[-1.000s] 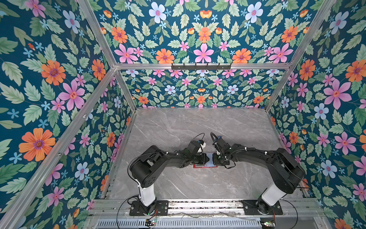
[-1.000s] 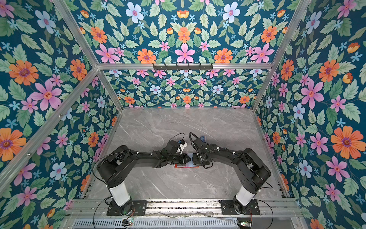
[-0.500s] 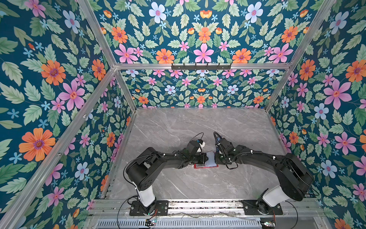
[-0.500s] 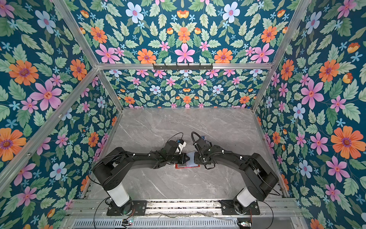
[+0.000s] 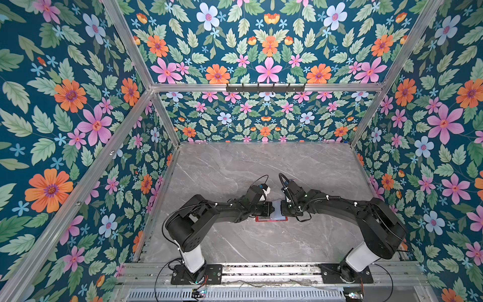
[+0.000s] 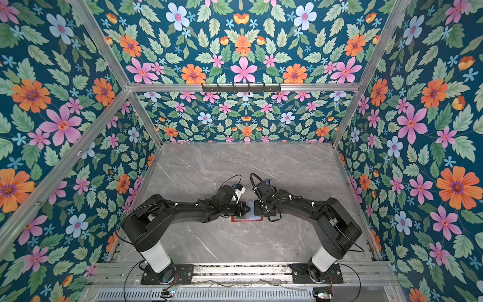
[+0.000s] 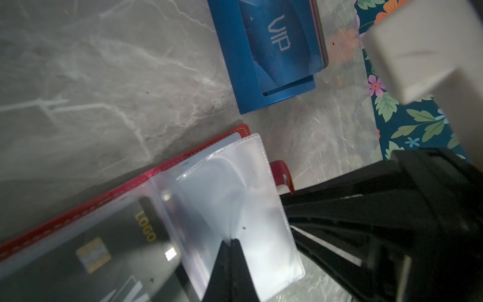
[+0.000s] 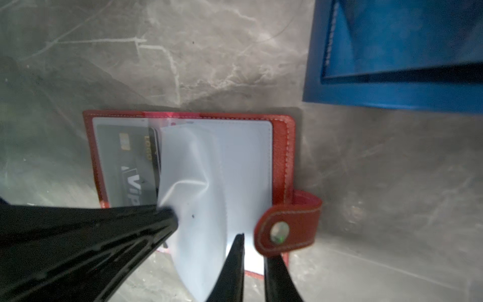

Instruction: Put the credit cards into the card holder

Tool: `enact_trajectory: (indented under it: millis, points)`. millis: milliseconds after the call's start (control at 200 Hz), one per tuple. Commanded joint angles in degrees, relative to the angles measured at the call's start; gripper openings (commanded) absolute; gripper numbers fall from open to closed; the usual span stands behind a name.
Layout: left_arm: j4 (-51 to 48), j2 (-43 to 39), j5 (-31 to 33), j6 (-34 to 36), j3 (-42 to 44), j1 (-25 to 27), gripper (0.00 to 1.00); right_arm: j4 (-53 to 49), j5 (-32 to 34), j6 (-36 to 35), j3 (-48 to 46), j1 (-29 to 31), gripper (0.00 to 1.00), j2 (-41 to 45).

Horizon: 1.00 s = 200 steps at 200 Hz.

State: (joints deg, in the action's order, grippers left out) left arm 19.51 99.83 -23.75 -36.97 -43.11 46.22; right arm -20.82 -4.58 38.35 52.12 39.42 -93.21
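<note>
Card holder (image 5: 271, 219) lies open on the counter (image 5: 235, 170), centre near, between the two arms in both top views.

- Left half: black card (image 8: 130, 162) with gold "LOGO" and white "VIP" sits inside the left plastic pocket.
- Left gripper (image 7: 231, 239): clenched on a clear sleeve (image 8: 193, 170). The sleeve is lifted off the stack and buckled where the tips pinch it.
- Right gripper (image 8: 253, 247): at the holder's right edge, just beside the snap strap (image 8: 287, 224). Jaws stand narrowly apart with the white page showing in the gap. Cannot tell whether they grip the edge or only rest there.
- Snap strap undone, curled up off the right cover.
- Blue stand (image 7: 235, 65) on the counter just beyond the holder, far-right of it and not touching it. It holds a blue card (image 7: 282, 39) lettered "VIP", with a red edge behind that.
</note>
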Motion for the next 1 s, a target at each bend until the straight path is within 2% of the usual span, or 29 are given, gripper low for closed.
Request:
enact_trajectory:
  millis: [0,120,240,320,505,695,815,995]
  points:
    - [0.8,-0.3,-0.1,0.6,0.0,-0.1,0.00,0.6,-1.6,-0.7,0.6,0.1,0.19,-0.4]
    - [0.5,-1.2,1.1,0.6,0.4,-0.1,0.00,2.1,-3.3,-1.0,0.6,0.2,0.24,-0.1]
    - [-0.3,-4.6,5.0,1.2,2.1,-0.1,0.22,3.5,-5.2,-1.5,0.7,0.2,0.31,-0.2]
    - [-2.2,-7.3,8.4,2.0,3.2,0.0,0.31,4.7,-7.2,-2.1,1.2,0.4,0.34,-0.6]
    - [-6.7,-13.3,16.2,3.0,5.2,0.0,0.32,4.7,-8.4,-3.2,4.3,1.8,0.37,-4.5]
    - [-9.5,-18.3,21.8,3.1,7.3,-0.1,0.31,4.4,-8.7,-3.7,7.0,3.2,0.32,-7.2]
    - [-9.9,-18.0,21.2,3.4,7.5,0.0,0.27,4.2,-8.5,-3.5,7.7,3.3,0.26,-8.4]
    - [-6.8,-13.5,15.3,3.4,7.3,0.0,0.24,4.1,-8.1,-3.2,7.7,3.6,0.19,-9.2]
